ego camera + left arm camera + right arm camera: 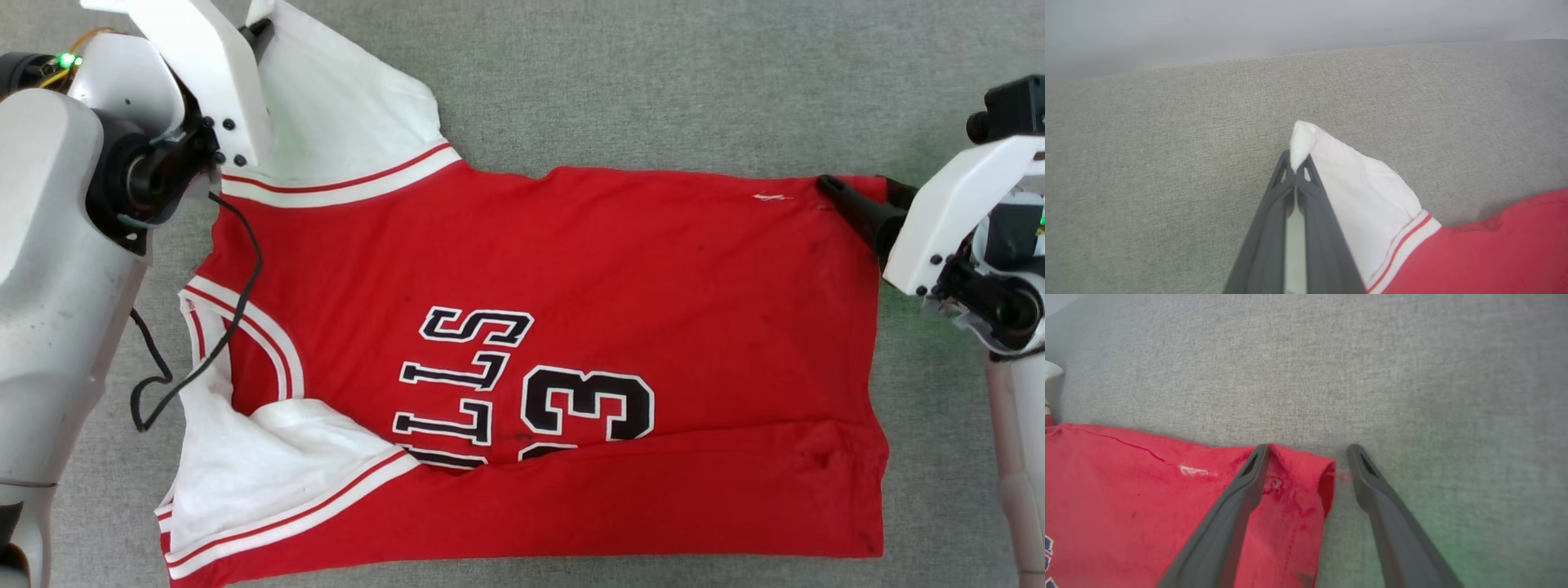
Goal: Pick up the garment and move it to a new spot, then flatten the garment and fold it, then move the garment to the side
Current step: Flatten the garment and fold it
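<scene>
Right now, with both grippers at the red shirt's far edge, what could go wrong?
1. The left gripper pinches only the tip of the white short sleeve; a pull may slip it free.
2. The right gripper stands open around the hem corner of the red jersey-style T-shirt; closing may catch little cloth.

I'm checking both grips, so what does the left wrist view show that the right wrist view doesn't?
Left wrist view: the left gripper shut on the white sleeve tip of the garment. Right wrist view: the right gripper open, one finger over the red corner, the other over bare grey surface. Both: the garment's red cloth on that grey surface.
</scene>
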You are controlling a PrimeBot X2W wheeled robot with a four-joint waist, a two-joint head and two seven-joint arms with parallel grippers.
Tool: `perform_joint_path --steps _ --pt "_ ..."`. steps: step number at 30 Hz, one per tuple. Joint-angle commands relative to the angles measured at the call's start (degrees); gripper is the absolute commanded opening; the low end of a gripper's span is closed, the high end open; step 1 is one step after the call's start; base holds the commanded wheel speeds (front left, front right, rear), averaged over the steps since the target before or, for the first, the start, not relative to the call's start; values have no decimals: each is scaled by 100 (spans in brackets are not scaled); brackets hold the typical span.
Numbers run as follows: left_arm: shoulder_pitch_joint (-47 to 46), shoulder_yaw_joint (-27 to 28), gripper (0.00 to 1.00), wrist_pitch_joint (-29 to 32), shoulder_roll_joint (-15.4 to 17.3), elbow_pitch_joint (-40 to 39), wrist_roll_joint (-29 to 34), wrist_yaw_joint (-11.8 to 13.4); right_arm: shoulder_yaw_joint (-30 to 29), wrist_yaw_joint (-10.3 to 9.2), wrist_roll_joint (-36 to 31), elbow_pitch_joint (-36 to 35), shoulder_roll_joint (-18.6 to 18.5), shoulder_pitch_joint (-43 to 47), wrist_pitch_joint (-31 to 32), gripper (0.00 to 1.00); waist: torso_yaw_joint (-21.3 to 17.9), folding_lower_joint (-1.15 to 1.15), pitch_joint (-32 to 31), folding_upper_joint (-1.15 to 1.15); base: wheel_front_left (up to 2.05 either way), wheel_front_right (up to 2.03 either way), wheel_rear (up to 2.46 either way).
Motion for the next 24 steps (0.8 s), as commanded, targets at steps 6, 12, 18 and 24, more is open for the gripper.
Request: perform_joint_path --steps 6,12,18,24 --pt "107 -49 0 -64 -28 -74 -16 -23 157 -7 -54 830 178 65 589 5 55 0 73 0 0 0 0" --pt "304 10 0 -133 32 -22 -128 -44 140 -3 -175 542 35 -139 407 0 16 0 -111 0 0 0 0" --pt "767 266 0 -481 167 -173 -348 -19 132 -3 -323 -36 -166 -52 111 0 34 0 -505 0 0 0 0" --pt "1763 600 0 -1003 380 -571 -630 144 112 -3 -413 -649 -249 631 -3 0 101 0 -1079 0 0 0 0"
